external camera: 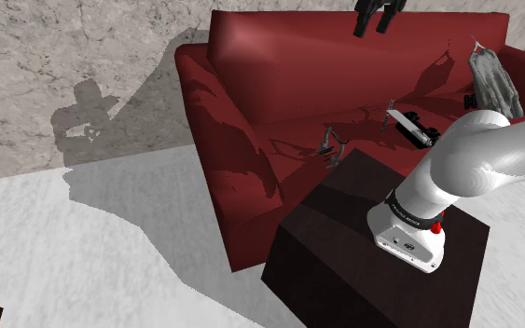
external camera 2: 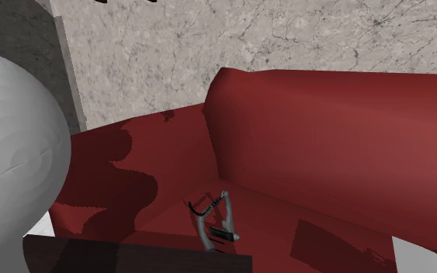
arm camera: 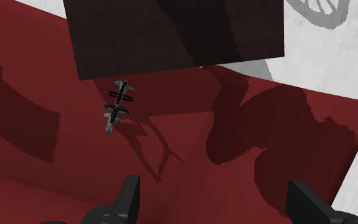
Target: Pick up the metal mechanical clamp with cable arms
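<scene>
The clamp (external camera: pixel 328 144) is a small grey metal piece with thin black cable arms. It lies on the red sofa's seat (external camera: pixel 279 121), just beyond the dark stand (external camera: pixel 381 242). In the second exterior view the clamp (external camera 2: pixel 215 221) rests near the corner where the seat meets the backrest. My black gripper (external camera: pixel 374 23) hangs high above the sofa, at the top of the shoulder view. Seen from the wrist, the gripper (arm camera: pixel 217 207) is open with nothing between its fingers, and the clamp (arm camera: pixel 117 106) lies far below, off to the side of one finger (arm camera: pixel 130 200).
A white and black object (external camera: pixel 414 126) and a grey cloth-like thing (external camera: pixel 493 79) lie further along the sofa seat. The backrest (external camera 2: pixel 341 139) rises behind the clamp. The stand's edge (arm camera: pixel 171 38) lies close to the clamp. Pale floor (external camera: pixel 83 252) surrounds the sofa.
</scene>
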### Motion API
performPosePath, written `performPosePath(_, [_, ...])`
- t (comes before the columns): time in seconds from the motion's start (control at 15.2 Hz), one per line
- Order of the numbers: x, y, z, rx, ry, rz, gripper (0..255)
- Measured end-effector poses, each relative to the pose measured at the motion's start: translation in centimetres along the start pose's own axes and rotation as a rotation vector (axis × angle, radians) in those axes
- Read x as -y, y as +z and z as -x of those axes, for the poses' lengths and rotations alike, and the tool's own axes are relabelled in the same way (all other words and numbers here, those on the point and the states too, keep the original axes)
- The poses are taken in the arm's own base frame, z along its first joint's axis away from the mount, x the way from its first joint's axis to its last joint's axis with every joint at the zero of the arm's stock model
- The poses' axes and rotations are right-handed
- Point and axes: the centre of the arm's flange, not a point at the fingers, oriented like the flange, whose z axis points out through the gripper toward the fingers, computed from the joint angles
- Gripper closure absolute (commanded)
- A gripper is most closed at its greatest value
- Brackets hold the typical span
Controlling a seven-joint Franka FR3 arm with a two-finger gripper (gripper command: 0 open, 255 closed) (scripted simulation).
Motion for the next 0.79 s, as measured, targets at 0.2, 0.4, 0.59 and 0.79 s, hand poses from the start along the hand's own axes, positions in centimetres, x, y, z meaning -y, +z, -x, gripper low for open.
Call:
performPosePath(0.2, [-0.1,1.5,-0.2,0.002,0.012,0.016,0])
performPosePath(0.4, [-0.1,4.9,-0.8,0.005,0.039,0.051,0])
performPosePath(0.59, [-0.7,8.9,-1.4,0.008,0.067,0.090,0])
performPosePath(0.79, [-1.1,12.9,-1.7,0.011,0.096,0.129,0])
